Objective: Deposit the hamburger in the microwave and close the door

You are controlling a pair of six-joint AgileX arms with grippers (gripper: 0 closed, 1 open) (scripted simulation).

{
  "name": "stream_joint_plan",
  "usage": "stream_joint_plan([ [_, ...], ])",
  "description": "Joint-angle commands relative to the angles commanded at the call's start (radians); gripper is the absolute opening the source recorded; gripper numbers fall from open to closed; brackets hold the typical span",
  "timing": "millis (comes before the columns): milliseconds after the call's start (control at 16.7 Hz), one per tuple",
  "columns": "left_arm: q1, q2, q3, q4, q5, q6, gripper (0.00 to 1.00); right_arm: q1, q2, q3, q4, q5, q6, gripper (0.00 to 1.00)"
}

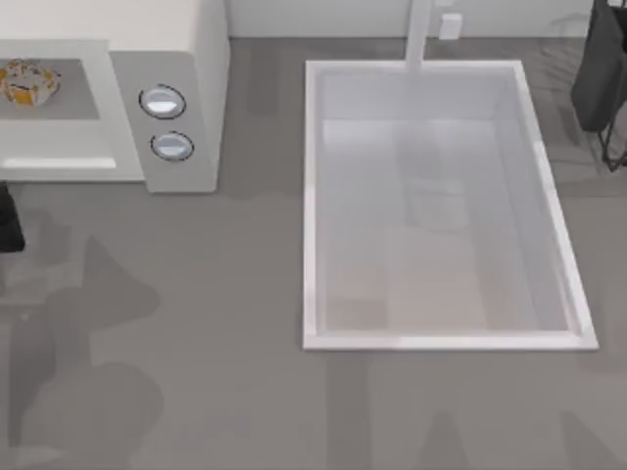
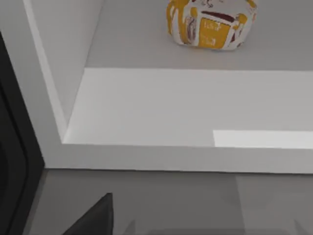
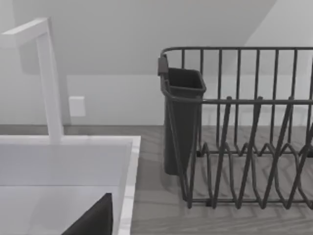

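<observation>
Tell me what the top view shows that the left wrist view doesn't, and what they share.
Top view alone: the two knobs on the microwave's front panel, the white sink with its faucet, and a dark rack at the table's far right. Left wrist view alone: a dark door edge beside the opening, and a dark gripper tip. Both: the hamburger sitting on the grey floor inside the microwave, and the grey table.

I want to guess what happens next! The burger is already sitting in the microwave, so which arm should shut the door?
Probably the left. Its wrist camera looks straight into the microwave at the hamburger; the right one faces the sink and dish rack.
</observation>
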Motion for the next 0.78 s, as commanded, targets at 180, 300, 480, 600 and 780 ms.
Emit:
stream_joint_plan([
  [180,-0.001,-0.133,0.035,-0.207,-0.002,-0.001,1.0,0.0,0.0,0.0,0.0,0.0,0.0,1.0],
  [300,0.0,-0.222,0.06,-0.325,-0.003,-0.001,1.0,0.0,0.0,0.0,0.0,0.0,0.0,1.0],
  [480,0.0,-0.316,0.089,-0.423,-0.004,-0.001,1.0,0.0,0.0,0.0,0.0,0.0,0.0,1.0],
  [600,0.0,-0.329,0.094,-0.437,-0.004,-0.001,1.0,0.0,0.0,0.0,0.0,0.0,0.0,1.0],
  [780,0.0,-0.326,0.092,-0.434,-0.004,-0.001,1.0,0.0,0.0,0.0,0.0,0.0,0.0,1.0],
])
